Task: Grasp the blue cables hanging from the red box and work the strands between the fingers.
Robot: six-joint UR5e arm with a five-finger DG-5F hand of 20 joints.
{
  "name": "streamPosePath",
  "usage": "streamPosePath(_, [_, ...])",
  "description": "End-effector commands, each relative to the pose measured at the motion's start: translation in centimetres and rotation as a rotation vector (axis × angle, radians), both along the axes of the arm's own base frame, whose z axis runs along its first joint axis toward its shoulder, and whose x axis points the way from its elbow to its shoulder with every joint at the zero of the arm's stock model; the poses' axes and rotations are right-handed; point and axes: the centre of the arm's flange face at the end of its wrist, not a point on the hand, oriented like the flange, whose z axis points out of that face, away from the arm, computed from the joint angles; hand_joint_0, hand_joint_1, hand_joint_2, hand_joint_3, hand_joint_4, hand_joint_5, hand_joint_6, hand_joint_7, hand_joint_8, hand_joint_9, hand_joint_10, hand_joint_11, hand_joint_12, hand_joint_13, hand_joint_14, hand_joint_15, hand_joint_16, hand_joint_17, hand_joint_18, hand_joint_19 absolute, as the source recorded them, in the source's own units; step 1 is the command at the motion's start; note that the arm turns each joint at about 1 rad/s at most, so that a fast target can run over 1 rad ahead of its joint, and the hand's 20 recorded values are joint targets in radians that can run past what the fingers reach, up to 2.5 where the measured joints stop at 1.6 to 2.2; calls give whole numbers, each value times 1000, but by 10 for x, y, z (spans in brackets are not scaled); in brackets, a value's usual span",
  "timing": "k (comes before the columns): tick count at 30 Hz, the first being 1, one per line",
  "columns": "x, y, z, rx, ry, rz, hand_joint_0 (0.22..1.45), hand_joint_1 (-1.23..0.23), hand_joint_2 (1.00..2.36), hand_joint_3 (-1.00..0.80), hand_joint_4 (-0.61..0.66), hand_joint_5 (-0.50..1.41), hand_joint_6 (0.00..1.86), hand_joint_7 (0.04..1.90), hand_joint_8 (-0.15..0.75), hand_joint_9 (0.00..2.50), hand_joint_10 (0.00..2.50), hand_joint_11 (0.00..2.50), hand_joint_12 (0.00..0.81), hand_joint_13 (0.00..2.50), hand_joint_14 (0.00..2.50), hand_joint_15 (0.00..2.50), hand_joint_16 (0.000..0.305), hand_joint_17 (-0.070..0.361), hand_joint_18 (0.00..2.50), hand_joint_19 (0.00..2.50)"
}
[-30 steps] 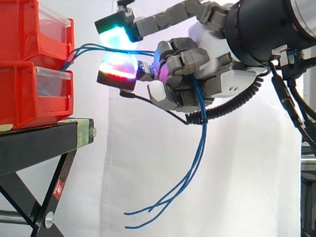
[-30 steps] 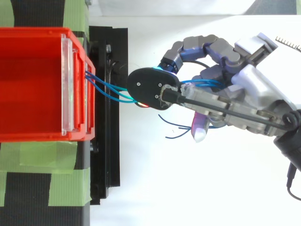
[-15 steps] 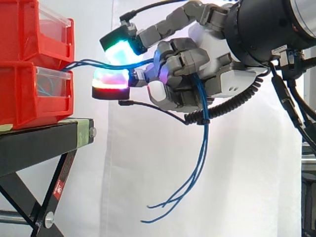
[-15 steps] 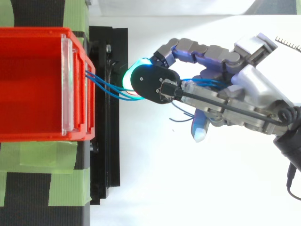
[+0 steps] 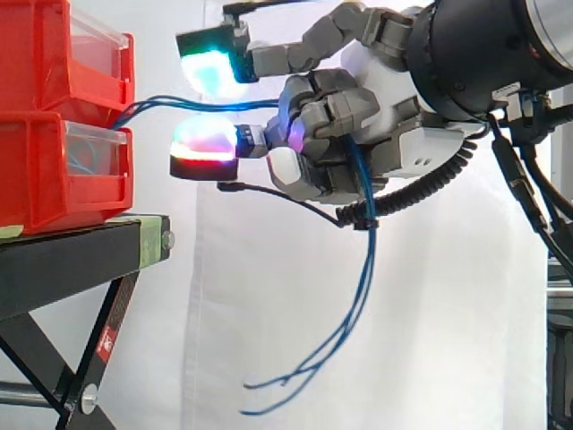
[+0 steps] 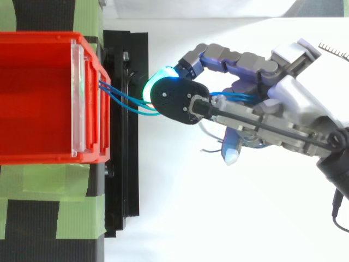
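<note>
Blue is the colour to watch: in the side view, the thin blue cables [image 5: 363, 269] leave the front of the stacked red plastic box [image 5: 40, 54] and run almost level and fairly tight away from it. They then drop from the hand with their loose ends dangling well below the box's level, before the white curtain [image 5: 269, 340].

The span at the box looks to have little slack. If you draw the hand [image 5: 358, 134] further from the box, you would likely tug the strands out or drag the box along the black surface [image 5: 81, 255] under it.

The hand is closed on the bundle. Its inner fingers are curled round the strands at the palm. Two longer fingers reach toward the box, and their glowing pads [image 5: 208, 148] sit one above and one below the cables with a gap between them.

In the top view, the cables [image 6: 128, 101] fan out from the clear front lip of the red box [image 6: 43, 38] and gather into one bunch under the dark-backed pad nearest the box. Bunched like this, I judge they could twist or snag instead of rolling apart. You cannot tell here whether that pad presses on them. Farther from the box, the hand [image 6: 289, 103] shows fingers folded over the blue strands.
</note>
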Motion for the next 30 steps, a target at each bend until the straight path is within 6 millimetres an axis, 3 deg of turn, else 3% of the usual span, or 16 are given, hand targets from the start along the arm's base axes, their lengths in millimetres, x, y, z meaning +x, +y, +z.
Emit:
streamPosePath(1, [0,0,1,1,-2,-1,796,-618,1012,-701,270,257,8,1298,524,1955,2500,2500,623,1986,2500,1614,246,185,2500,585])
streamPosePath(3, [0,1,0,0,-1,1,788,-642,1011,-696,256,199,3,1330,524,1955,2500,2500,623,1986,2500,1614,246,185,2500,585])
streamPosePath(6, [0,2,0,-1,1,2,822,-720,1012,-646,223,75,153,1328,524,1955,2500,2500,623,1986,2500,1614,246,185,2500,585])
streamPosePath(8, [0,2,0,0,-1,2,895,-763,1015,-576,207,-21,438,1232,524,1955,2500,2500,623,1986,2500,1614,246,185,2500,585])
streamPosePath(9, [0,3,0,0,-1,4,896,-764,1015,-574,208,-25,457,1227,524,1955,2500,2500,623,1986,2500,1614,246,185,2500,585])
streamPosePath(11, [-1,3,0,-1,1,4,935,-771,1017,-520,213,-68,671,1145,524,1955,2500,2500,623,1986,2500,1614,246,185,2500,585])
streamPosePath(17, [-1,4,0,-1,1,5,1006,-756,1018,-452,215,-89,966,1050,524,1955,2500,2500,623,1986,2500,1614,246,185,2500,585])
streamPosePath(30, [0,4,-1,-1,1,5,964,-646,1013,-58,237,-86,1158,1006,524,1955,2500,2500,623,1986,2500,1614,246,185,2500,585])
